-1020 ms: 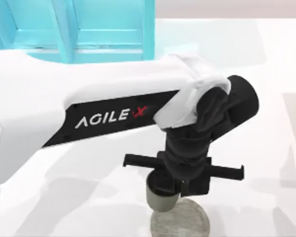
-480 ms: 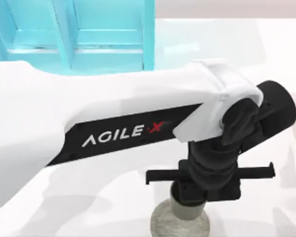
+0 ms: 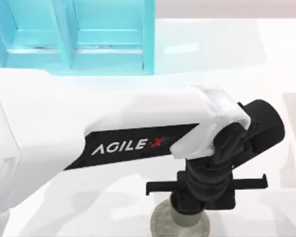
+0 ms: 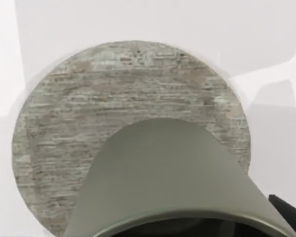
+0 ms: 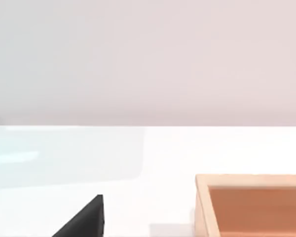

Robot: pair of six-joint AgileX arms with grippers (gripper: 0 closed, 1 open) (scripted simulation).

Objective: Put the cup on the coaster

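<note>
Top view: overhead, looking down, close above the left arm [image 3: 113, 143].
Left wrist view: close, facing the coaster [image 4: 64, 123], shared with the top view [image 3: 160, 222].
Right wrist view: low, level across the table [image 5: 163, 153].

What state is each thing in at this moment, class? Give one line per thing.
cup: upright, over the coaster, held by the left gripper.
coaster: flat on the table, partly covered by the cup.
left gripper: above the coaster, shut on the cup.
wooden box: open-topped.

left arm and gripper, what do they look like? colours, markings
Left arm: glossy white shell, rounded, with a black side panel lettered AGILE in white and a red X. Wrist and left gripper are matte black, with a straight black crossbar above the fingers. No cables visible.
</note>
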